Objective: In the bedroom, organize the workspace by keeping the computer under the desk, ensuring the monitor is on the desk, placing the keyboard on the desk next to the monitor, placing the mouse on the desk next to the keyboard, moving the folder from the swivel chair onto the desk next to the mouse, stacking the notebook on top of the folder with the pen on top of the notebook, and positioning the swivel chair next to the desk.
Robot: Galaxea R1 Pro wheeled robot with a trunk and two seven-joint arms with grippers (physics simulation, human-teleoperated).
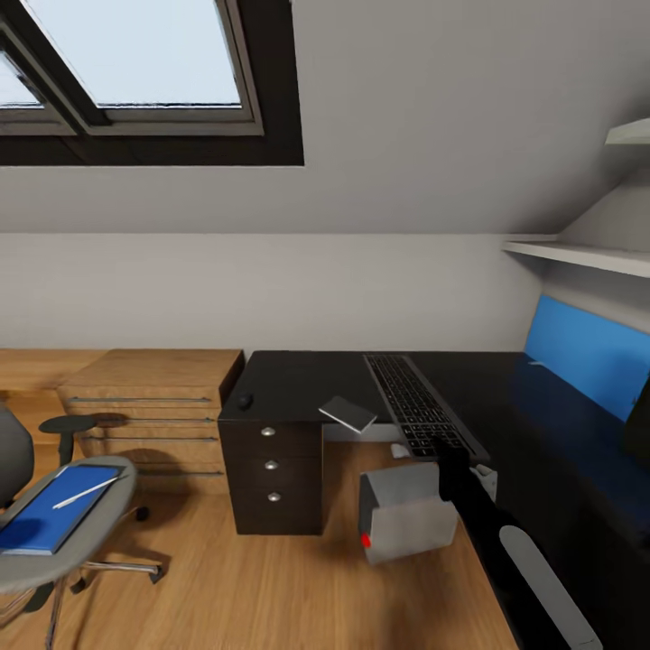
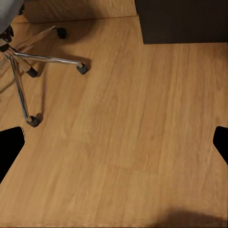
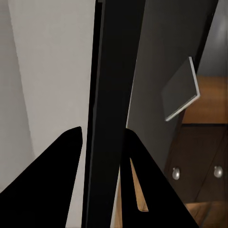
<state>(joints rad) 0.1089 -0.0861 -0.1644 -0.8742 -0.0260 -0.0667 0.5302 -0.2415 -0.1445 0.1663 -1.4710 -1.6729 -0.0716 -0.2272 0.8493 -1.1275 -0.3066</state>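
Currently the right pincer (image 3: 102, 142), low centre of the right wrist frame, is clamped on the edge of the keyboard (image 1: 422, 404), which is held up diagonally above the black counter (image 1: 298, 384) at centre right of the head frame. The left pincer (image 2: 118, 142) hangs spread and empty over the wooden floor (image 2: 137, 142).

Risks, as a judgement: the edge-on grip is thin, so the keyboard could pivot or slip; a sideways move could knock the notebook (image 1: 348, 413) off the counter's front edge, which it overhangs.

Elsewhere: mouse (image 1: 245, 399) at the counter's left end; folder (image 1: 54, 519) with pen (image 1: 84, 493) on the chair (image 1: 99, 533), lower left; computer (image 1: 406, 516) tipped on the floor under the counter. Sloped ceiling, skylight (image 1: 135, 54) at upper left.
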